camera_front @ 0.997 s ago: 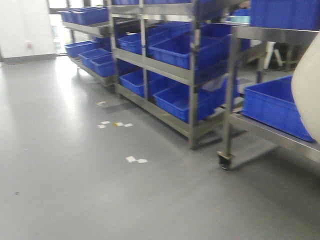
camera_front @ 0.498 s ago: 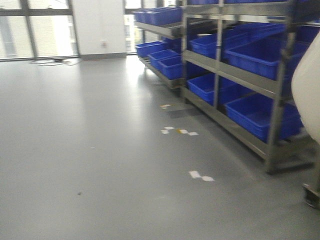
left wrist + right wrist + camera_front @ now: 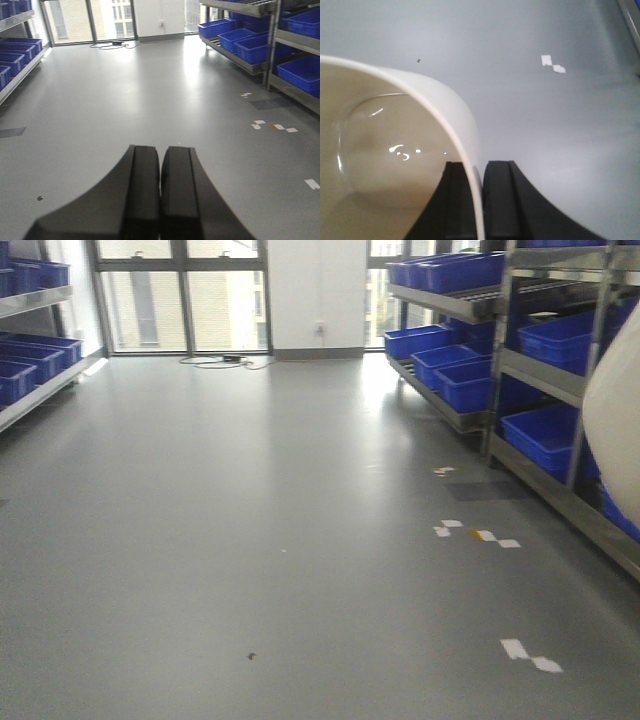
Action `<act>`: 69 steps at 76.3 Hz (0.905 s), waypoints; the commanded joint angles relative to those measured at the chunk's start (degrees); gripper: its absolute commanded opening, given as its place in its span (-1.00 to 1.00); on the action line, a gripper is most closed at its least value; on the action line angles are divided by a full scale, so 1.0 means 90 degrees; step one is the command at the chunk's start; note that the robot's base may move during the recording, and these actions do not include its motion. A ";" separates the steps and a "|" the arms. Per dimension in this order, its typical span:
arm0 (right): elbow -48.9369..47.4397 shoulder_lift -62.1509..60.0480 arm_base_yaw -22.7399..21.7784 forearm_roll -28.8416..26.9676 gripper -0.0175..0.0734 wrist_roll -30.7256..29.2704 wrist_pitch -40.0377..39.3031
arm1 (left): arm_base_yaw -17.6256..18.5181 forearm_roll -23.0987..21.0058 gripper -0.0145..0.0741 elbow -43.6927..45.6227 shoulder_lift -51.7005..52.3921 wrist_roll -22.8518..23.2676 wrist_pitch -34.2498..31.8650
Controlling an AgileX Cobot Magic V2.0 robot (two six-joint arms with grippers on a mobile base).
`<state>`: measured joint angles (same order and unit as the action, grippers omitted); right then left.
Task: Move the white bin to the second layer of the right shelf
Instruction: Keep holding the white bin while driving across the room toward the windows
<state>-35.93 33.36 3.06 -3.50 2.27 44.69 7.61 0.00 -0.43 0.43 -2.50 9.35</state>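
Note:
The white bin (image 3: 395, 150) fills the left of the right wrist view, glossy cream inside, hanging above the grey floor. My right gripper (image 3: 481, 165) is shut on its rim, one finger inside the wall and one outside. In the front view only the bin's (image 3: 615, 440) curved side shows, at the right edge. My left gripper (image 3: 161, 149) is shut with nothing in it, over bare floor. Steel racks (image 3: 545, 375) line the right side. I cannot tell which level is the right shelf second layer.
Blue crates (image 3: 445, 270) fill the right racks. Another low shelf with blue crates (image 3: 25, 355) runs along the left wall. Windows and a floor cable (image 3: 225, 361) are at the far end. White tape marks (image 3: 530, 655) dot the wide grey floor.
The view has swung left: the racks slid to the right edge, and the windows and left shelf came into view. The bin stays at the right edge.

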 commanded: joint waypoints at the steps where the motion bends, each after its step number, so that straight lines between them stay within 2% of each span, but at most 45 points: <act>1: -0.0183 -0.0005 -0.0048 -0.0082 -0.37 -0.0026 -0.0539 | 0.0024 0.0000 -0.48 -0.0234 0.0088 0.0033 -0.0545; 69: -0.0183 -0.0005 -0.0048 -0.0082 -0.37 -0.0026 -0.0539 | 0.0024 0.0000 -0.48 -0.0234 0.0088 0.0033 -0.0545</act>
<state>-35.93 33.36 3.06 -3.50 2.27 44.69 7.61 0.00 -0.43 0.43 -2.50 9.35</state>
